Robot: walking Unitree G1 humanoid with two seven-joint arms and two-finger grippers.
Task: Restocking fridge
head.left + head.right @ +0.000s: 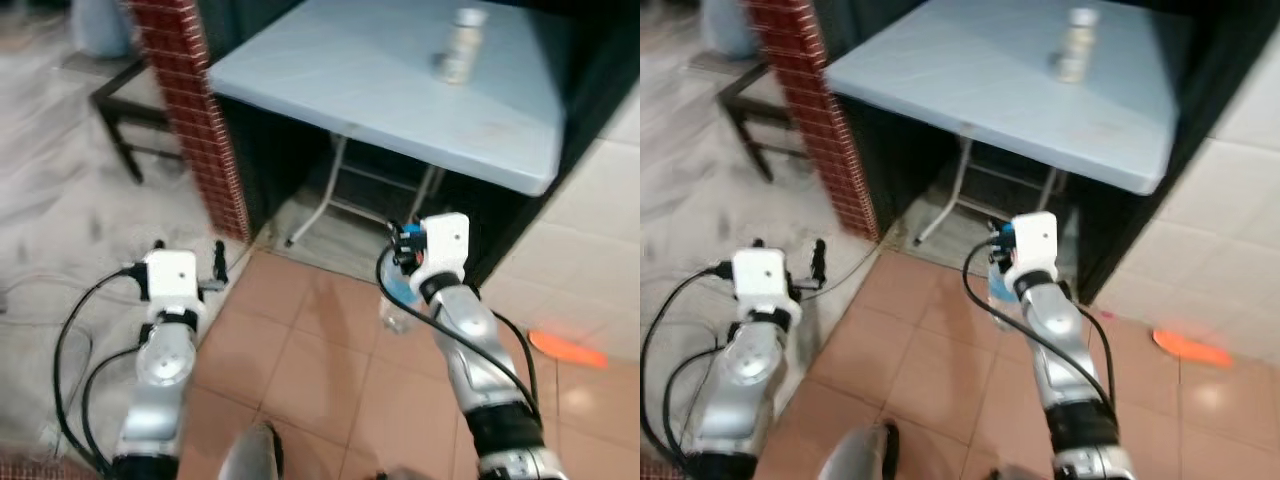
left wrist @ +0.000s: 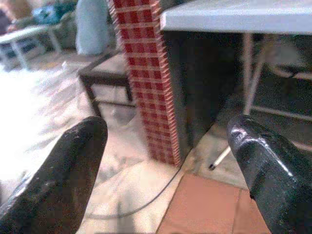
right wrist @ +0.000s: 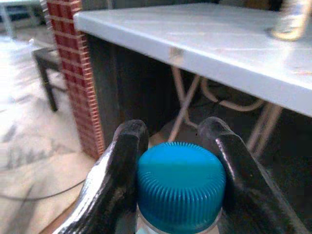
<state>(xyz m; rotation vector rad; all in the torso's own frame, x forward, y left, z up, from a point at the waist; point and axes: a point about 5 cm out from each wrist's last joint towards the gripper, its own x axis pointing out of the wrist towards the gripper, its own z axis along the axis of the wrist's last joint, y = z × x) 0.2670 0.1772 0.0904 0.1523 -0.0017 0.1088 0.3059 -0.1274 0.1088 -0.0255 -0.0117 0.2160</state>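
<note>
Bottle (image 3: 180, 187), clear with a blue ribbed cap, at lower centre of the right wrist view, clamped at the neck between the two black fingers (image 3: 117, 170) of the right claw (image 1: 400, 262). In the left eye view this claw sits centre-right, over terracotta floor tiles (image 1: 300, 350), before a pale blue folding bench (image 1: 380, 80). A small blurred jar (image 1: 462, 45) stands on the bench at upper right. Left claw (image 2: 165, 161), lower left in the left eye view, holds nothing, its fingers (image 2: 63, 175) spread wide. A red-and-white checked pillar (image 1: 190, 110) stands upper left; an orange object (image 1: 568, 349) lies at right.
</note>
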